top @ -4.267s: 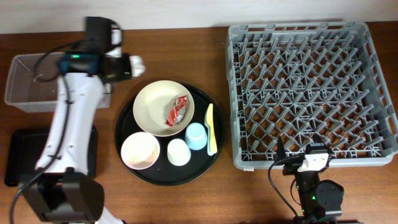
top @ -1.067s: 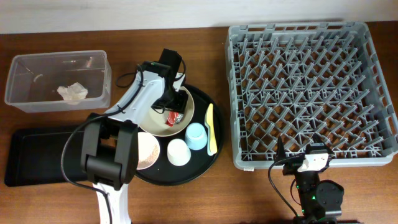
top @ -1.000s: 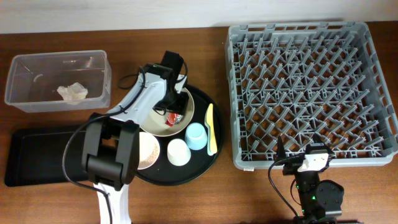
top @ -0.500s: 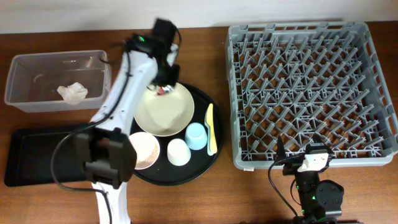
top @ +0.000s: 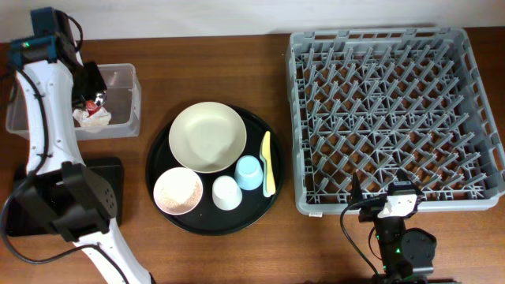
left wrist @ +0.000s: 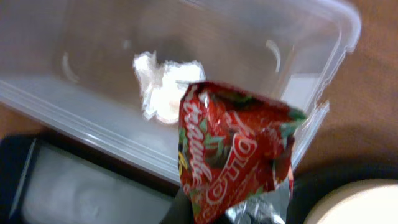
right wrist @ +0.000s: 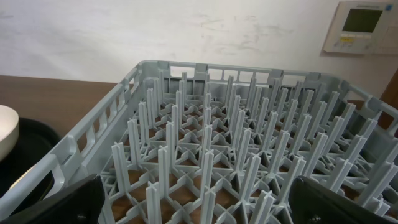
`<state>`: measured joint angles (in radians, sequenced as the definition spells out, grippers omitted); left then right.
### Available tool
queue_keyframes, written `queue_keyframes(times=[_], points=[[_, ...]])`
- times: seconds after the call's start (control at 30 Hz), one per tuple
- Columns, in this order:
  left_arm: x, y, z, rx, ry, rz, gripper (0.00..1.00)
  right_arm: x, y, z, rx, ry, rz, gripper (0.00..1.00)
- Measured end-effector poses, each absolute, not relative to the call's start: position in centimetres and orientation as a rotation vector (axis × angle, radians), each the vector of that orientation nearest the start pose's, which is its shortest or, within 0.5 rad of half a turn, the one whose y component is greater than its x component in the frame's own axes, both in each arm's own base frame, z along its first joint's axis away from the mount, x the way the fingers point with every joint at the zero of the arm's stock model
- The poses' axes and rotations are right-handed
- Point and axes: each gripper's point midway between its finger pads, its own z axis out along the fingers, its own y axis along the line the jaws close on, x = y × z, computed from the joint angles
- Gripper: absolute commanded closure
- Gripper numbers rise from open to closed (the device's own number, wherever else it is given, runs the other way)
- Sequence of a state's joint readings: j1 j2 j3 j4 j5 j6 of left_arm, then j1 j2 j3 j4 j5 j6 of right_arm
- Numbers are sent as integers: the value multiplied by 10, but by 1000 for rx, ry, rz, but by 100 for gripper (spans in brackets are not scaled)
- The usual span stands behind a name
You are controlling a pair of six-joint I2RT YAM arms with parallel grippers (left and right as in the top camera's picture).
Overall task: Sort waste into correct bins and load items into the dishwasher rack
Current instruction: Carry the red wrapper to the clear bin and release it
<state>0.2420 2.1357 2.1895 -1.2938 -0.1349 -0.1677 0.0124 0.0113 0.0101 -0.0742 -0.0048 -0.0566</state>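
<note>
My left gripper (top: 91,91) is shut on the small crumpled red wrapper (left wrist: 233,149) and holds it over the right end of the clear plastic box (top: 47,118). The crumpled white wrapper (left wrist: 163,87) lies inside that box. The cream bowl (top: 208,136), pink bowl (top: 178,191), white cup (top: 226,192), blue cup (top: 249,173) and yellow utensil (top: 267,162) sit on the round black tray (top: 158,158). The grey rack (top: 394,110) stands at the right. At its near edge, my right gripper (right wrist: 205,205) is open and holds nothing.
The flat black tray (top: 113,181) lies in front of the clear box, partly hidden by my left arm. The cream bowl's rim (left wrist: 354,205) shows at the lower right of the left wrist view. The rack's upright pegs (right wrist: 211,149) fill the right wrist view.
My left gripper closed on the red wrapper in the cream bowl, lifted it out and swung left to above the clear box. The right arm has not moved.
</note>
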Motion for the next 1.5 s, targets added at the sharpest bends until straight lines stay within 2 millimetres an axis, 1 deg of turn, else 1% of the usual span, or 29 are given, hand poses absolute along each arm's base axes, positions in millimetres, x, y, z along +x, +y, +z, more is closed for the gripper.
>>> queue_keyframes(times=[0.03, 0.07, 0.1, 0.2, 0.23, 0.27, 0.33, 0.37, 0.5, 0.57, 0.7, 0.77, 0.87, 0.9, 0.93, 0.97, 1.0, 1.07, 1.1, 1.17, 1.23, 1.3, 1.37, 1.4, 1.43, 1.5], points=[[467, 138, 164, -605, 2743, 199, 100, 246, 4, 158, -60, 1645, -30, 2], [464, 136, 150, -606, 2768, 192, 99, 246, 4, 158, -60, 1645, -30, 2], [465, 136, 141, -605, 2773, 187, 99, 246, 4, 158, -60, 1645, -30, 2], [469, 136, 119, -603, 2763, 184, 99, 246, 4, 158, -60, 1645, -30, 2], [470, 136, 116, -603, 2762, 184, 99, 246, 4, 158, -60, 1645, -30, 2], [467, 136, 109, -605, 2774, 185, 95, 246, 4, 158, -60, 1645, -30, 2], [467, 136, 103, -607, 2775, 183, 69, 246, 4, 158, -60, 1645, -30, 2], [466, 135, 101, -615, 2778, 182, 66, 246, 4, 158, -60, 1645, -30, 2], [467, 136, 101, -615, 2772, 182, 66, 246, 4, 158, -60, 1645, -30, 2], [474, 137, 103, -611, 2745, 181, 66, 246, 4, 158, -60, 1645, -30, 2], [491, 141, 109, -601, 2668, 179, 59, 246, 4, 158, -60, 1645, -30, 2], [491, 141, 112, -599, 2666, 176, 59, 246, 4, 158, -60, 1645, -29, 2], [492, 137, 137, -593, 2666, 144, 60, 246, 4, 158, -60, 1645, -30, 2], [484, 134, 143, -595, 2697, 134, 76, 246, 4, 158, -60, 1645, -30, 2], [481, 132, 146, -596, 2711, 127, 99, 246, 4, 158, -60, 1645, -30, 2], [471, 128, 148, -601, 2754, 111, 99, 246, 4, 158, -60, 1645, -30, 2], [457, 122, 144, -607, 2818, 92, 99, 246, 4, 158, -60, 1645, -30, 2], [443, 116, 141, -617, 2878, 69, 99, 246, 4, 158, -60, 1645, -30, 2], [440, 115, 140, -619, 2890, 66, 99, 246, 4, 158, -60, 1646, -30, 2], [438, 112, 134, -618, 2907, 57, 99, 246, 4, 158, -60, 1646, -30, 2], [435, 111, 123, -620, 2925, 55, 99, 246, 4, 158, -60, 1646, -30, 2], [433, 110, 110, -620, 2939, 54, 99, 246, 4, 158, -60, 1645, -30, 2], [437, 111, 95, -618, 2928, 55, 99, 246, 4, 158, -60, 1645, -30, 2], [437, 111, 91, -617, 2925, 55, 99, 246, 4, 158, -60, 1646, -30, 2], [443, 112, 90, -613, 2901, 55, 99, 246, 4, 158, -60, 1645, -30, 2], [450, 114, 91, -607, 2872, 56, 100, 246, 4, 158, -60, 1645, -30, 2]])
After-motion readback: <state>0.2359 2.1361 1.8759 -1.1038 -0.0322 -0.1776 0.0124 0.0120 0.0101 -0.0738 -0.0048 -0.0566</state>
